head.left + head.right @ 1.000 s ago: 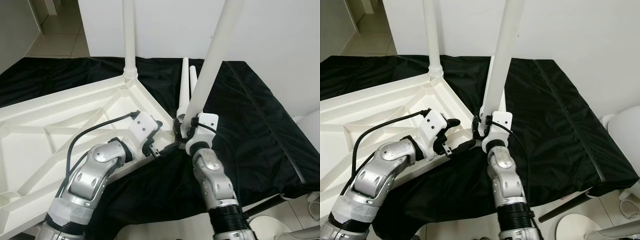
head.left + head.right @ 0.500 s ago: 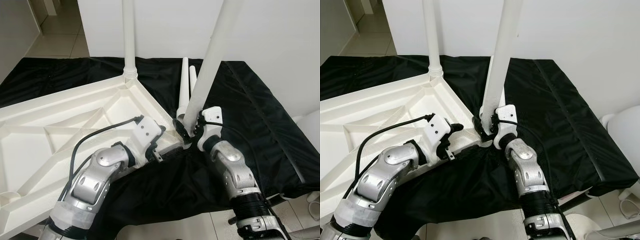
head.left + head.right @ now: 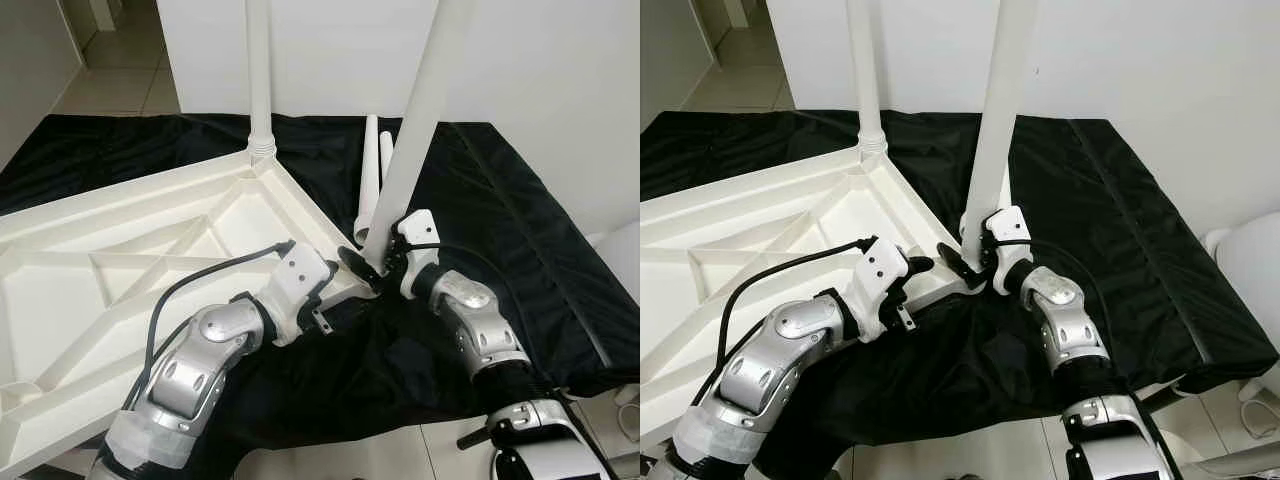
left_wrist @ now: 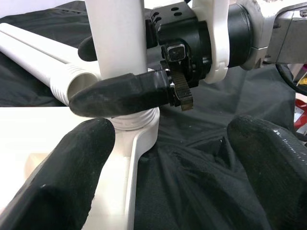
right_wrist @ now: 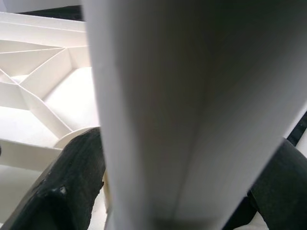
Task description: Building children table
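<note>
White tabletop (image 3: 150, 240) lies upside down w/ ribbed underside up, on a black cloth (image 3: 500, 200) over the surface. One leg (image 3: 259, 70) already stands upright in the far corner socket. Second leg (image 3: 415, 130) stands near-vertical at the near corner, tilted slightly; its base sits at the corner socket (image 4: 136, 122), seen in left wrist view.

Right claw (image 3: 375, 262) is clamped on that second leg just above its base, one black finger on each side of the tube; right wrist view shows the leg between the fingers (image 5: 72, 182) & touching them.

Left claw (image 3: 908, 285) sits just beside the same corner, at the tabletop's edge, low & near the right claw. Its fingers (image 4: 67, 187) are spread apart, gripping nothing; the leg base lies ahead of them, not between them.

Two more loose legs (image 3: 372, 165) lie on the cloth just behind the held leg, side by side, open ends toward the corner.
</note>
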Motion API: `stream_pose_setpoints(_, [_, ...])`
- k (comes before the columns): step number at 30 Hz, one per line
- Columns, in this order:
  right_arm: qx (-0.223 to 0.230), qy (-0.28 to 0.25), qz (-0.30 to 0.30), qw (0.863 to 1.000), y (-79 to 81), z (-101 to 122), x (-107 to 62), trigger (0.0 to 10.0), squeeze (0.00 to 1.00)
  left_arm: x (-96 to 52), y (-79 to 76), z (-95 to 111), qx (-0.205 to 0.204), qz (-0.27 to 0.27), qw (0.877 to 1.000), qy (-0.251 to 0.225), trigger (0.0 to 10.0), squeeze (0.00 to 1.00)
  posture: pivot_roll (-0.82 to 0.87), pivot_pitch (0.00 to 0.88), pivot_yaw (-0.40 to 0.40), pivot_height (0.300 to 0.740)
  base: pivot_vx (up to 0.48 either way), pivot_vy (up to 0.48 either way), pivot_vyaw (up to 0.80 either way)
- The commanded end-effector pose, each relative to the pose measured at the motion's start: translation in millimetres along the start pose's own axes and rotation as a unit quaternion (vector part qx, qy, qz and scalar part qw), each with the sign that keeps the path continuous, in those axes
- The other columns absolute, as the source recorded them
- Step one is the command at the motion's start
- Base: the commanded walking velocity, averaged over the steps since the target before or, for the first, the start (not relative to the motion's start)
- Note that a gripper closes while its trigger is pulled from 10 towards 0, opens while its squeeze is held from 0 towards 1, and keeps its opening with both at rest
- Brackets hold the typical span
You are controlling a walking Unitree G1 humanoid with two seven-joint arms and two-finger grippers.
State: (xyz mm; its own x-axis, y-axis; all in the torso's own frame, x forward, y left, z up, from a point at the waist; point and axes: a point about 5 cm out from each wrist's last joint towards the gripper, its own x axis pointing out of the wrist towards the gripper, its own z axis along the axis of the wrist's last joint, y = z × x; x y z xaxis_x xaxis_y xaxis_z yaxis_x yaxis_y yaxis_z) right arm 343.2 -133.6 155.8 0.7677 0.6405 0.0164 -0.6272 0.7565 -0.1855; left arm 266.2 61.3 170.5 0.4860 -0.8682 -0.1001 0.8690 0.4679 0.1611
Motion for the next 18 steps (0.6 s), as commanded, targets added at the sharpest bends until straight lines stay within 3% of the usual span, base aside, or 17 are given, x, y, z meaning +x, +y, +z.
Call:
stream_pose_setpoints(1, [-0.003,0.004,0.007,1.0,-1.3,-1.6,0.9,4.4,0.0,0.2,1.2,-1.3,0.001,0.023,1.0,0.006,10.0,0.0,0.07,0.068,-0.058,0.74,0.0,0.0,0.0])
stream_pose_setpoints(2, [-0.003,0.004,0.007,1.0,-1.3,-1.6,0.9,4.4,0.0,0.2,1.2,-1.3,0.001,0.023,1.0,0.006,10.0,0.0,0.07,0.068,-0.058,0.74,0.0,0.0,0.0])
stream_pose_setpoints(3, [-0.002,0.006,0.009,1.0,-1.5,-3.0,0.5,0.2,0.0,-0.4,0.6,-1.7,0.001,0.022,1.0,0.007,10.0,0.0,0.07,0.07,-0.057,0.74,0.0,0.0,0.0])
stream_pose_setpoints(16, [0.011,0.007,0.011,1.0,0.0,-10.7,-3.4,0.0,0.0,0.7,-2.5,-2.0,-0.002,0.016,1.0,0.007,10.0,0.0,0.06,0.074,-0.054,0.74,0.0,0.0,0.0])
stream_pose_setpoints(17, [0.017,0.009,0.001,1.0,-0.1,-11.2,-3.5,10.0,0.0,0.8,-2.7,-2.0,-0.002,0.016,1.0,0.007,10.0,0.0,0.06,0.075,-0.056,0.74,0.0,0.0,0.0])
stream_pose_setpoints(18, [0.017,0.009,0.001,1.0,-0.1,-11.2,-3.5,10.0,0.0,0.8,-2.7,-2.0,-0.002,0.016,1.0,0.007,10.0,0.0,0.06,0.075,-0.056,0.74,0.0,0.0,0.0])
